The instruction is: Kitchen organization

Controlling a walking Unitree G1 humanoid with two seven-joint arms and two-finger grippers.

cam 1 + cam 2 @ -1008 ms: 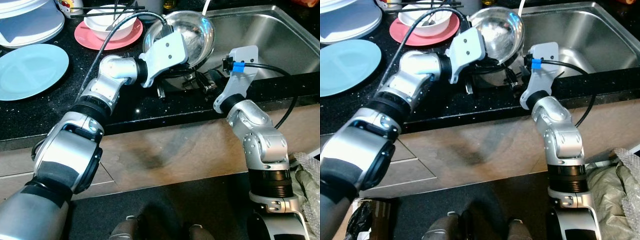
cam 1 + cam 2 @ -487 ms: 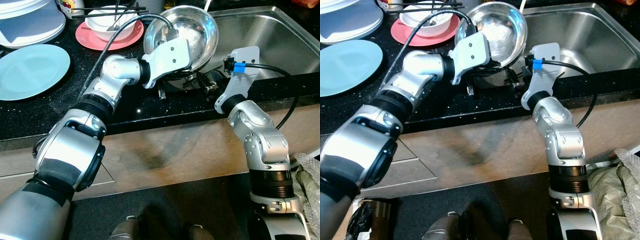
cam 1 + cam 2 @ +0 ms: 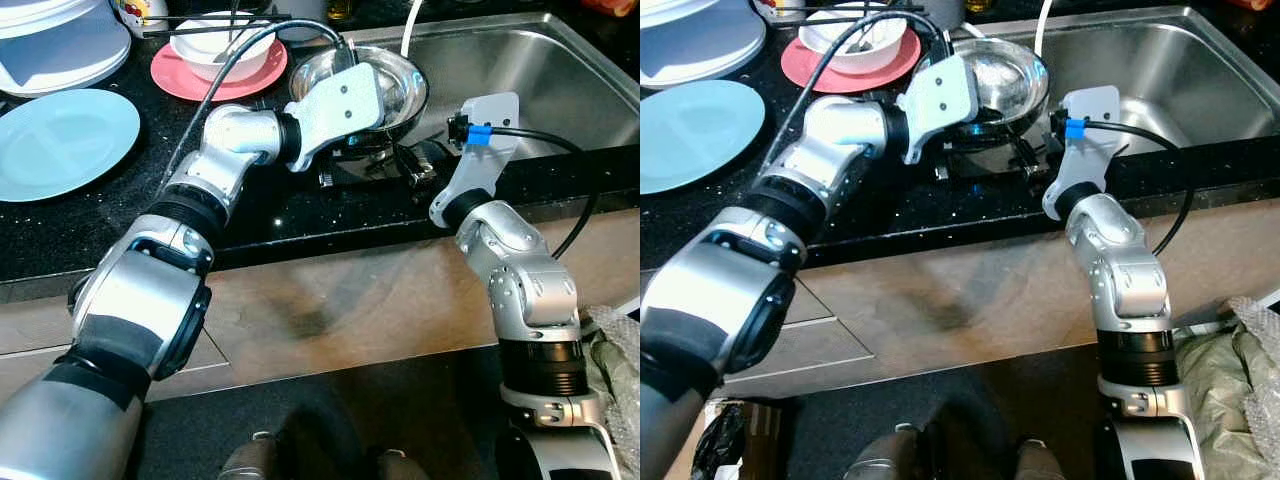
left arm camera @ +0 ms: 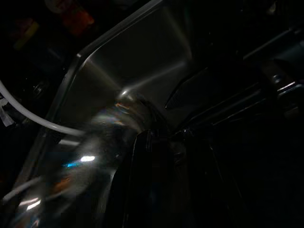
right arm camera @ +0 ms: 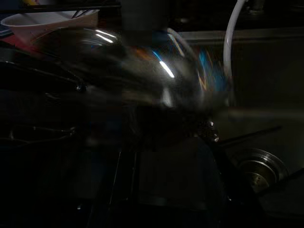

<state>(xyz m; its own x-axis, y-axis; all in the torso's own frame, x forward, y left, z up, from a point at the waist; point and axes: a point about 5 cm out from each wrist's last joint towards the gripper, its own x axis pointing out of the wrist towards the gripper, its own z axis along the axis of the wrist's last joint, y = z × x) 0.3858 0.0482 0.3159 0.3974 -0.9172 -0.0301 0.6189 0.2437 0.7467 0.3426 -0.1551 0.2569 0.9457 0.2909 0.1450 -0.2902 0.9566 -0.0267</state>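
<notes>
Stainless steel bowl (image 3: 390, 85) sits at the near left corner of the sink (image 3: 560, 80), roughly level, its rim over the black speckled counter (image 3: 120, 215) edge. Left gripper (image 3: 345, 150) reaches in from the counter side, its white wrist plate covering the bowl's near rim; in the left wrist view one black finger (image 4: 152, 190) lies against the bowl's shiny wall, so the fingers look clamped on the rim. Right gripper (image 3: 415, 165) sits just below and beside the bowl at the counter edge; whether its fingers are open or closed cannot be told, the right wrist view being dark and smeared. That view does pick out the bowl's underside close ahead, a white hose (image 5: 232, 35) and the sink drain (image 5: 259, 173). Behind the left arm, a white bowl (image 3: 220, 40) rests on a red plate (image 3: 180, 75) with black chopsticks (image 3: 215, 25) across it. Light blue plate (image 3: 60, 140) lies well apart to the left.
</notes>
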